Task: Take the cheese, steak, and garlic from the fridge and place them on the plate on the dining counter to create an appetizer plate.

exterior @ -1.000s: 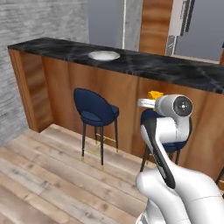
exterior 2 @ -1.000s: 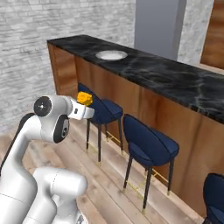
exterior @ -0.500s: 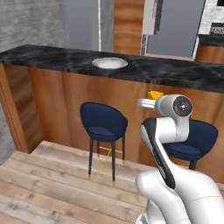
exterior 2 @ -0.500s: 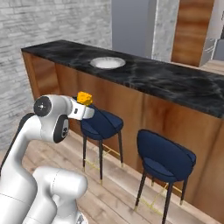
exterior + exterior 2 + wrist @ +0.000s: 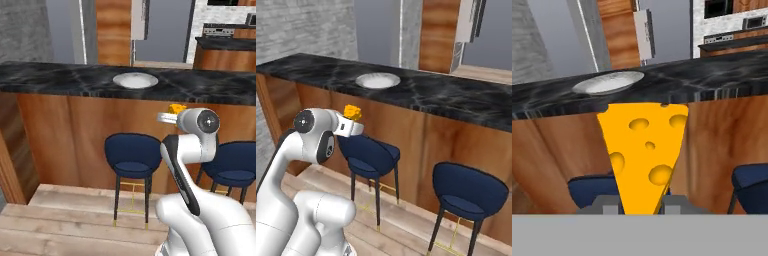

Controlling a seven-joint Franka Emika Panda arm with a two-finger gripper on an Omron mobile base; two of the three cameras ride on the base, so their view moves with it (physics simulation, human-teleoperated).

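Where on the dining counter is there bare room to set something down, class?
The dining counter is bare black marble on both sides of the plate, and the plate itself holds nothing. Nowhere on it looks crowded; the gripper holds the cheese in front of its edge.

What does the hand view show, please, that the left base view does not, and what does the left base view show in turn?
The hand view alone shows the holes in the cheese, a wedge rising between the gripper's fingertips. The left base view alone shows the white arm and the whole stool on the wooden floor. Both show the white plate on the black marble counter, bare, with the cheese above counter level and short of the plate.
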